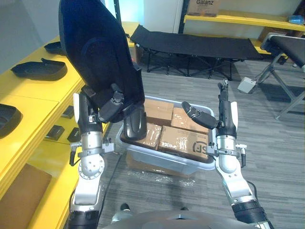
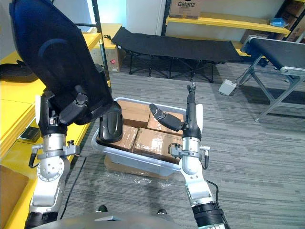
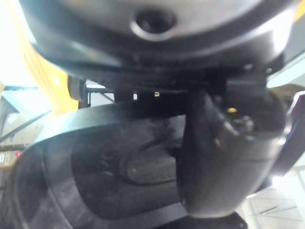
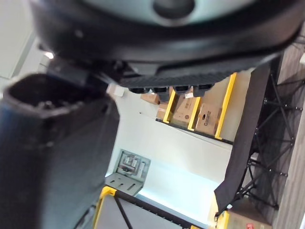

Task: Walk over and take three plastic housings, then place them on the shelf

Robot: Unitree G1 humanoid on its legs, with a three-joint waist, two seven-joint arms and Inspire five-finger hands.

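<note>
Our left hand [image 1: 112, 106] clasps a big, dark, curved plastic housing [image 1: 95, 47]; our right hand [image 1: 223, 121] stands spread above a pale plastic crate's [image 1: 157, 161] right edge.

A pale translucent bin [image 1: 159, 164] sits on the grey plank floor [image 1: 271, 143] at the centre of the frame. It is packed with taped cardboard boxes [image 1: 178, 140] lying flat side by side, and crinkled clear film [image 1: 157, 175] lies beneath it. Behind it, across the upper middle, stands a black folding cot [image 1: 190, 45] on thin crossed legs. A small white box [image 1: 247, 84] rests on the floor right of the cot, near a padded bench [image 1: 288, 47] at the upper right edge. Along the back wall, a yellow rack [image 1: 238, 20] carries a cardboard carton [image 1: 202, 7] and a blue object [image 1: 296, 19].
</note>
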